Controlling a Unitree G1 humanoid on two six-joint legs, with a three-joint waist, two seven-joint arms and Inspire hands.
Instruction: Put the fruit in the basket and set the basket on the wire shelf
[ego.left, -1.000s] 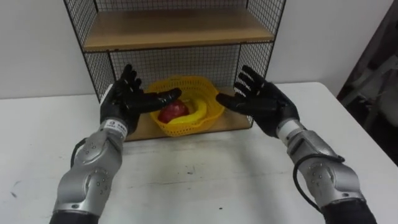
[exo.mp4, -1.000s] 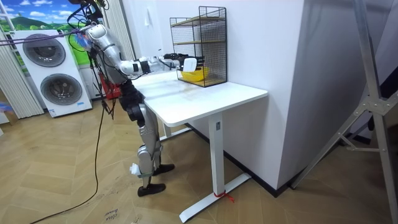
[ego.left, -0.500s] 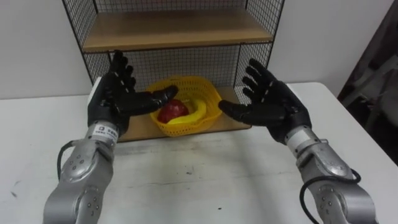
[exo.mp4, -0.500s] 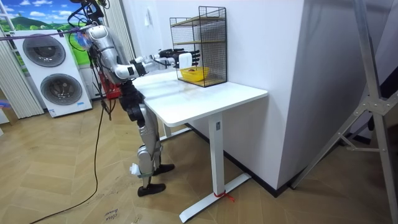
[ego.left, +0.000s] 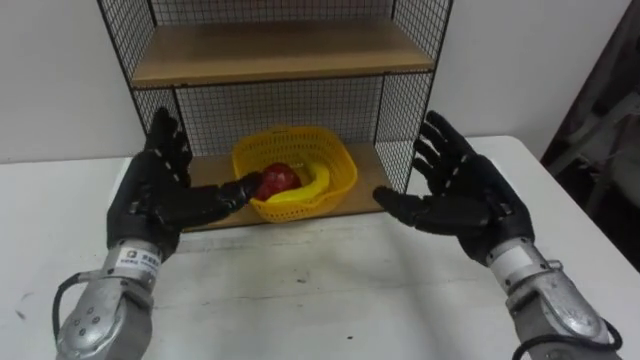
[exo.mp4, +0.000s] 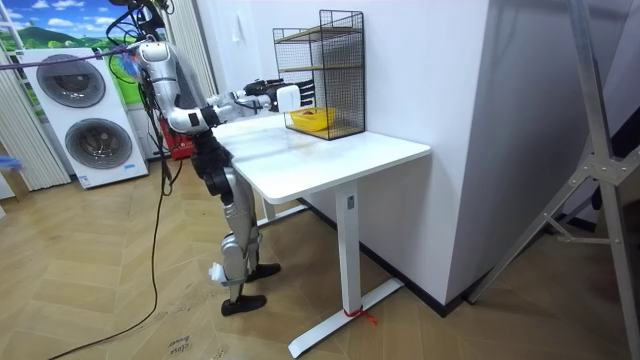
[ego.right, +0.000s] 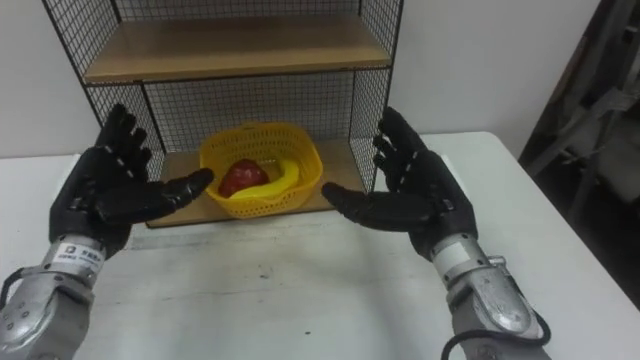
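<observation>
Fruit (ego.left: 278, 181) in basket (ego.left: 300, 208) on bottom of wire shelf (ego.left: 280, 50), on table (ego.left: 330, 290).

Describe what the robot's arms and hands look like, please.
The left hand and right hand are black and human-shaped, with slim segmented fingers. Behind each wrist runs a rounded silver-grey forearm with a thin black cable looping beside it. A small white label sits at the left wrist.

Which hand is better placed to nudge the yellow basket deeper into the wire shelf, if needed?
Probably the left. The left hand, open, has its thumb close to the left rim of the basket. The right hand, also open, sits farther off, by the right side of the wire shelf.
</observation>
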